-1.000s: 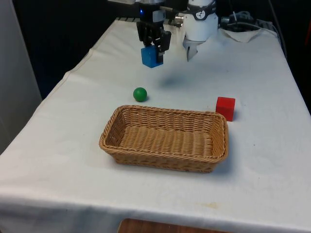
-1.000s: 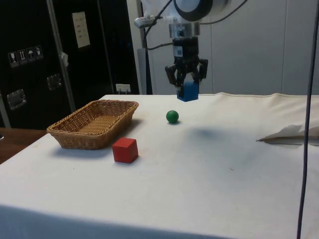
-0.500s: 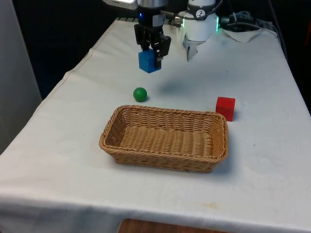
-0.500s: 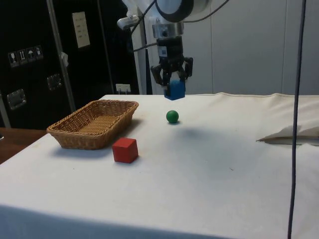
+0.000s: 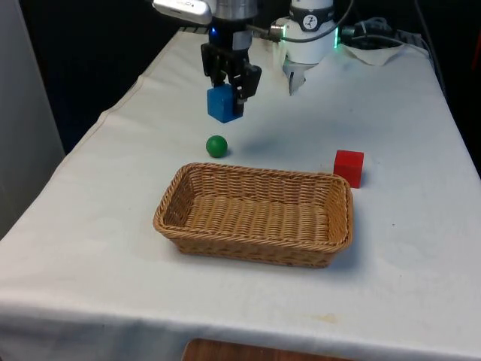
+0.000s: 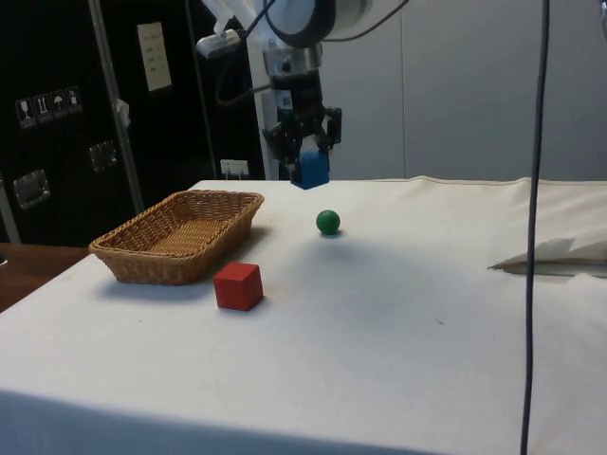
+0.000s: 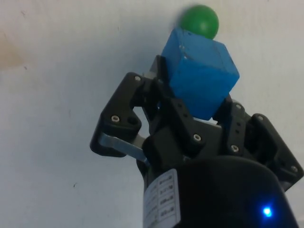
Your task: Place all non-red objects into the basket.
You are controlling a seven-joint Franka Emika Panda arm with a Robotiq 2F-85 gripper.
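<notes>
The black two-finger gripper clamps the rigid, seemingly light blue cube by opposite flat faces, aloft beyond the woven wicker basket.

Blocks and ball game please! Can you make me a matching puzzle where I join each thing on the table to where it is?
Things:
1. blue block
2. green ball
3. red block
4. basket

Places:
A. on the cloth beside the basket's corner
B. empty on the cloth
C. up in the air, held by the end effector
D. on the cloth, below the blue block

Pairs: 1-C, 2-D, 3-A, 4-B
</notes>
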